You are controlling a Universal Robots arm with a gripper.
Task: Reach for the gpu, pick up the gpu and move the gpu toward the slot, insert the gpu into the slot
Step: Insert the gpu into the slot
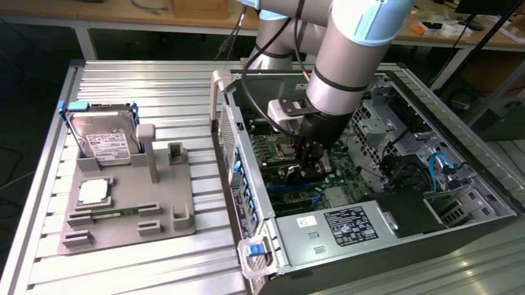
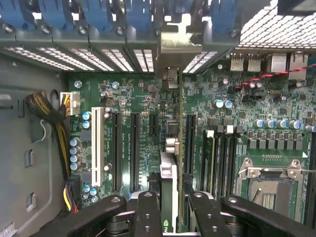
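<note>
Arm [image 1: 353, 55], exterior view: it reaches down into the open computer case [image 1: 484, 203], which stands on the surface [image 1: 147, 264]. The claw [image 1: 314, 161] hangs low over the motherboard [image 1: 283, 184]. It is well apart from the grey fixture [image 1: 123, 209] on the exterior view's left, where a hard drive [image 1: 102, 138] stands.

Wrist view: the claw [image 2: 173, 207] pinches the gpu [image 2: 169, 187], and its dark fingers [image 2: 148, 212] press against both faces of the card. The gpu is seen edge-on and upright. It runs along the motherboard between the long black expansion slots [image 2: 134, 148] on either side. Its silver metal end [image 2: 177, 47] sits up against the perforated rear wall [image 2: 98, 57] of the case.

Step in hand, by judgement: insertion. The card is already carried inside and lined up lengthwise with the row of slots. Its own body hides the slot beneath it, so it cannot be told whether the contact edge has entered.

Seating appears to call for three things: the card edge parallel to the slot, the metal end kept in its opening in the rear wall, and a straight push towards the board with no tilt.
</note>
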